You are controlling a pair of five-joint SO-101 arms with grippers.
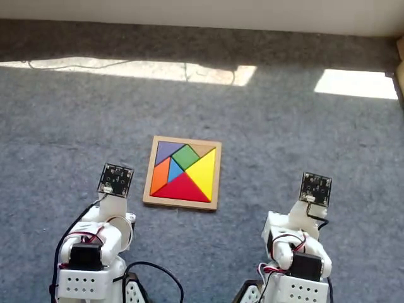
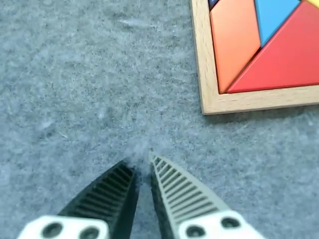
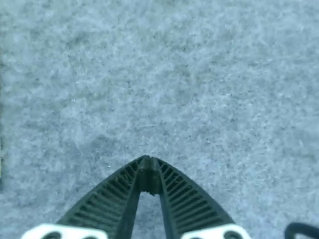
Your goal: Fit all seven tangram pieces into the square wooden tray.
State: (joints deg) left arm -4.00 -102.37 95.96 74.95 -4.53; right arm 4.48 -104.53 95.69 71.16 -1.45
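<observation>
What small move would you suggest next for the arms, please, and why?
Probably none: leave both arms parked. The tray looks filled with coloured pieces, and the left gripper and right gripper sit shut over the grey cloth, apart from the tray.

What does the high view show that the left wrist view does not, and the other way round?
Beyond the wrist view, the high view gives the whole wooden tray, its green piece, the left arm and the right arm. The left wrist view adds the left jaws, shut and empty, over grey carpet by the tray's corner. Both share the orange piece, blue piece and red piece seated in the tray.
</observation>
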